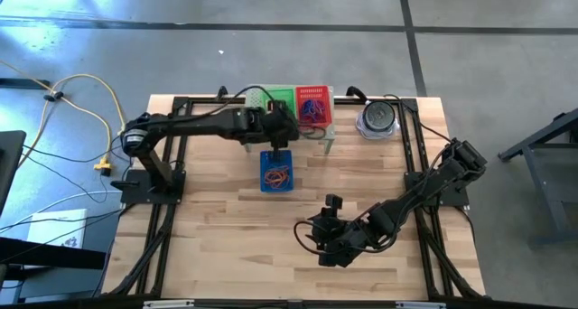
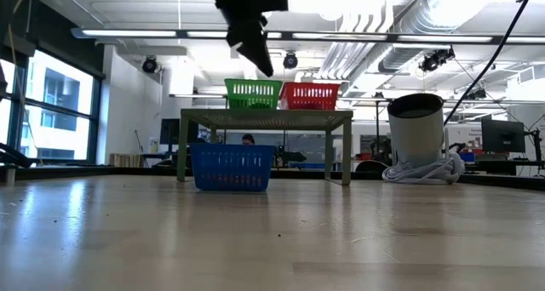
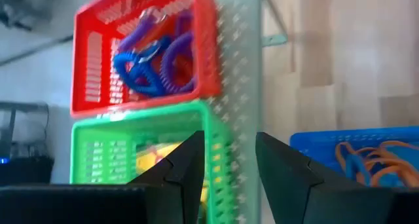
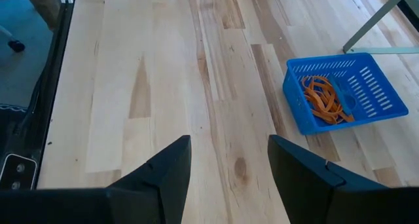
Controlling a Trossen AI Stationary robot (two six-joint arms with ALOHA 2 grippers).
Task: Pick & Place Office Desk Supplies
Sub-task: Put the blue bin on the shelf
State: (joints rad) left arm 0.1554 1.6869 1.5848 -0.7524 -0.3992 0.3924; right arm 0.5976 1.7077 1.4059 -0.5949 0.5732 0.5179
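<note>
Left claw (image 3: pixel 226 168), fingers parted and empty, hovers in front of your green basket (image 3: pixel 150 155) on the shelf (image 1: pixel 312 128). Right claw (image 4: pixel 229 162), spread, waits over the counter (image 4: pixel 163 86).

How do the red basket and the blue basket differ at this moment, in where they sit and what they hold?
The red basket sits up on the pale green perforated shelf, beside the green basket; the blue basket sits on the wooden table in front of that shelf. The red basket holds purple and blue coiled loops; the blue basket holds mostly orange rubber bands. Both are small, slotted plastic baskets.
</note>
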